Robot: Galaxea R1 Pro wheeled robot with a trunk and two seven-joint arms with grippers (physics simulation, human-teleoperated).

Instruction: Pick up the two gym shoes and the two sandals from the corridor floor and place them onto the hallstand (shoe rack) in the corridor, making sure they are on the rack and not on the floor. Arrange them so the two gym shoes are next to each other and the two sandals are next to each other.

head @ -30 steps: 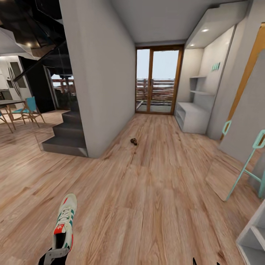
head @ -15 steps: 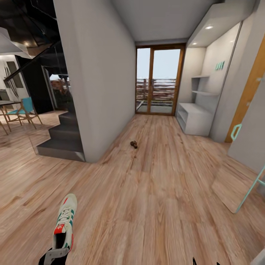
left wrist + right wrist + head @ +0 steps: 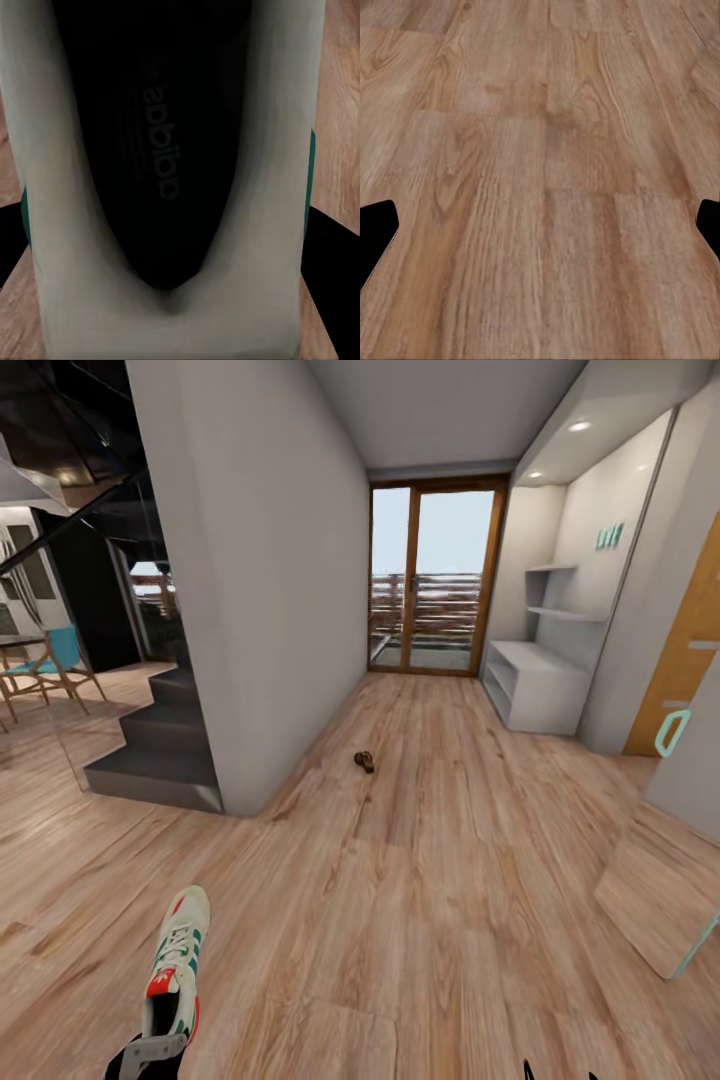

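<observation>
Inside the gym shoe (image 3: pixel 172 150) (left-held), the insole reads "adidas".

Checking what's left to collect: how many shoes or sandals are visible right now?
2: one gym shoe held in the left pincer, and a small brown sandal-like item on the corridor floor ahead. Others may be out of view.

I see one gym shoe (image 3: pixel 176 970), white with green stripes. One small brown sandal (image 3: pixel 364 761) lies far off on the wood floor (image 3: pixel 430 920). There is one grey shoe rack (image 3: pixel 535 685), one glass door (image 3: pixel 432 577), and one blue chair (image 3: pixel 55 660).
</observation>
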